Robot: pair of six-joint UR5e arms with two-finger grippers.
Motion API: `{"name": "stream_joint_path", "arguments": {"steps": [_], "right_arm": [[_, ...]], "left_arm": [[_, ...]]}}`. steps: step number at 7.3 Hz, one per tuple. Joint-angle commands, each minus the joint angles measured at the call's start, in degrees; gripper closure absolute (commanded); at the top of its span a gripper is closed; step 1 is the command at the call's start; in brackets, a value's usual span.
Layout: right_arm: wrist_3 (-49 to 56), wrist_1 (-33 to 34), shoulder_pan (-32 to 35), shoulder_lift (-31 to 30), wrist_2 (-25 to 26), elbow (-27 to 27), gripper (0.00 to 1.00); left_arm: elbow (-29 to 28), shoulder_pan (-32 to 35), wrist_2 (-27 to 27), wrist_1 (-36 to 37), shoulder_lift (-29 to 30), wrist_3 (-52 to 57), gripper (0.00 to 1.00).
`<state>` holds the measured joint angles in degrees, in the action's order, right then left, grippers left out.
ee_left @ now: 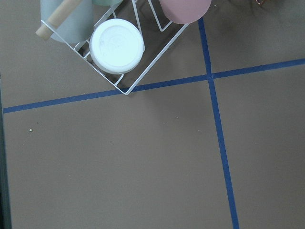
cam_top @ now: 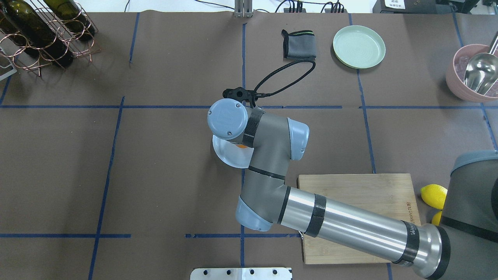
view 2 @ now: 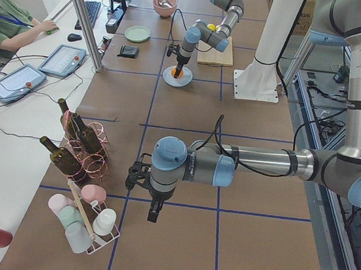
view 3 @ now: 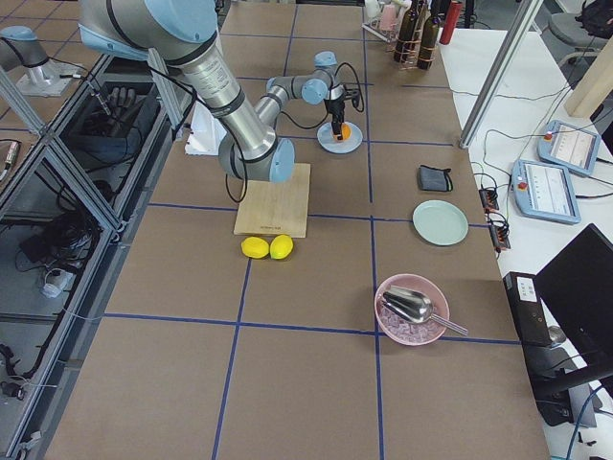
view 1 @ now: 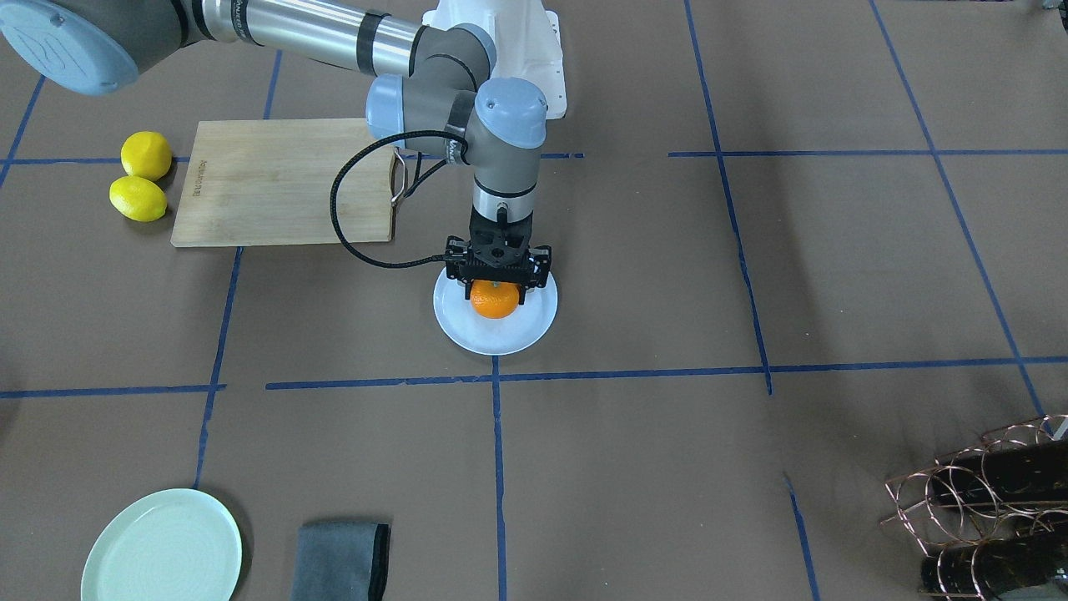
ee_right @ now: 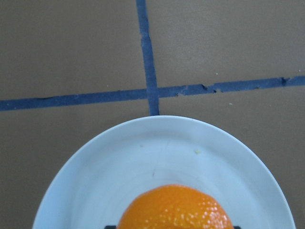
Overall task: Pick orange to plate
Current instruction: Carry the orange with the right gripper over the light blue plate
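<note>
The orange [view 1: 494, 305] rests on the bluish-white plate [view 1: 492, 338] in the middle of the table. My right gripper [view 1: 496, 292] points straight down over it, with a finger pressed against each side of the fruit. The right wrist view shows the orange [ee_right: 175, 210] at the bottom edge, on the plate [ee_right: 119, 167]. From overhead the arm hides all but a sliver of the orange [cam_top: 242, 146] and part of the plate [cam_top: 227, 153]. My left gripper [view 2: 153, 213] hangs over bare table far from the plate; I cannot tell whether it is open or shut.
Two lemons [view 1: 146, 154] lie beside a wooden cutting board [view 1: 284, 179]. A pale green plate [view 1: 163, 547] and a grey cloth [view 1: 342, 559] sit at the operators' edge. A wire bottle rack [view 1: 984, 501], a pink bowl with scoop [cam_top: 476, 72] and a cup rack [ee_left: 116, 45] stand further off.
</note>
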<state>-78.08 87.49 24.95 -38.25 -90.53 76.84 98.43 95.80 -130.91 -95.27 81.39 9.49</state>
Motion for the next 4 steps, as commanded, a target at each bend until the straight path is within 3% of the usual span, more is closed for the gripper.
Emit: {"name": "stream_joint_path", "arguments": {"steps": [1, 2, 3, 4], "right_arm": [[-0.1, 0.0, -0.2, -0.1, 0.0, -0.2, 0.79], [-0.1, 0.0, -0.2, 0.0, 0.0, -0.3, 0.32], [-0.1, -0.3, -0.2, 0.4, 0.1, -0.1, 0.00], [-0.1, -0.2, -0.2, 0.4, 0.1, 0.3, 0.00]], "left_arm": [[0.1, 0.0, 0.0, 0.0, 0.0, 0.0, 0.00], [0.1, 0.0, 0.0, 0.0, 0.1, 0.0, 0.00], [0.1, 0.0, 0.0, 0.1, 0.2, 0.0, 0.00], [0.1, 0.0, 0.0, 0.0, 0.2, 0.0, 0.00]]}}
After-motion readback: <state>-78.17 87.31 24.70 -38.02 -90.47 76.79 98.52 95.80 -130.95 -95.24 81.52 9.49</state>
